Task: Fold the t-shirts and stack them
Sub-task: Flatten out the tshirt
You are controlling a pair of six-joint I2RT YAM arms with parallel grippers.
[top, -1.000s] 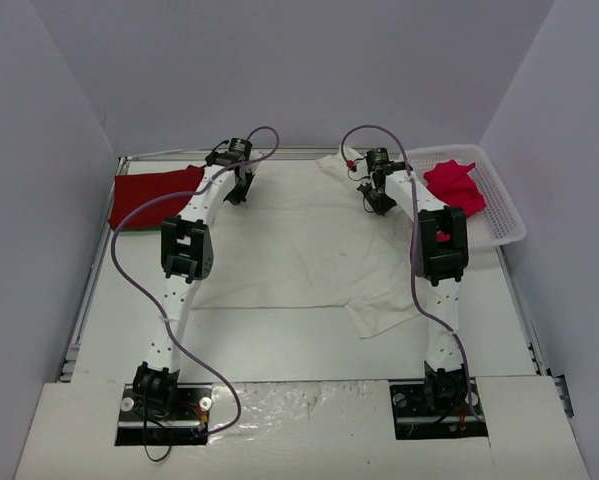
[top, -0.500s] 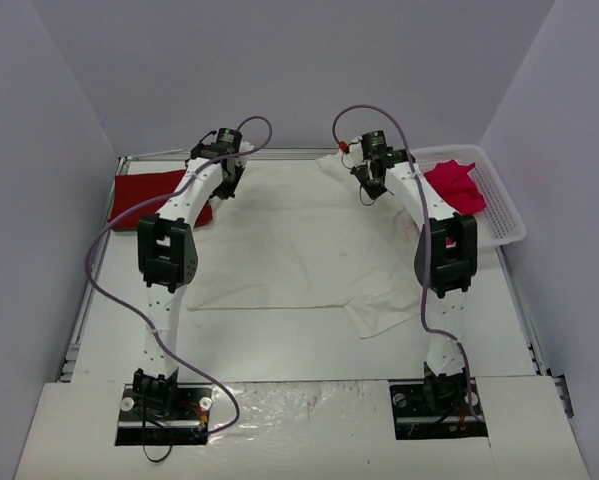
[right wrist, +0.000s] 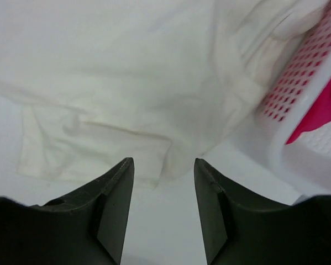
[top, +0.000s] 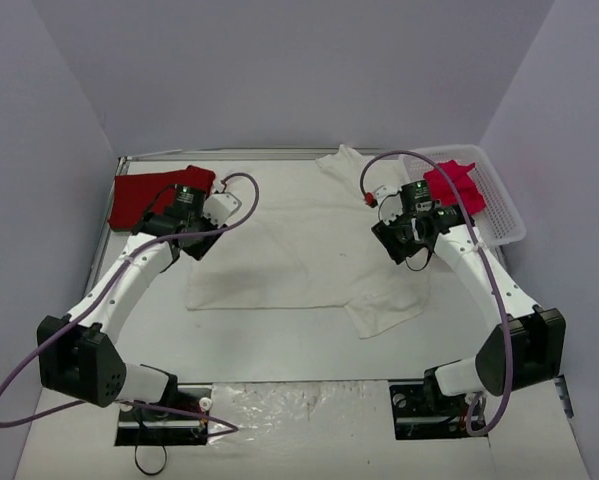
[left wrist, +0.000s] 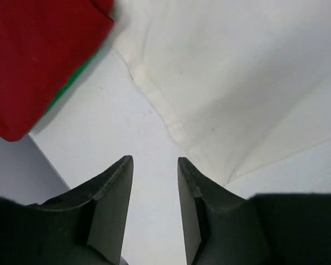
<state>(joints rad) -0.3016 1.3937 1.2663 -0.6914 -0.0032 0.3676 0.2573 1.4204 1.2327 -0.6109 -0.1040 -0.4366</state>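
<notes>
Both arms have drawn back from the far edge. From above, the cream-white t-shirt [top: 299, 240] lies spread mid-table, the red t-shirt [top: 139, 195] sits far left, and the pinkish-red t-shirt [top: 454, 185] is in the basket [top: 504, 215]. The left gripper [left wrist: 154, 165] is parted and empty over bare table. The right gripper [right wrist: 164, 165] is parted and empty at the cream hem.

Left arm [top: 129, 275] and right arm [top: 479, 265] reach forward; left fingers [left wrist: 107, 210] and right fingers [right wrist: 113, 204] parted, empty.

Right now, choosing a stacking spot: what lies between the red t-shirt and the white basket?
The cream-white t-shirt, spread out on the table, fills most of that stretch from red t-shirt to basket; the top view shows this.
</notes>
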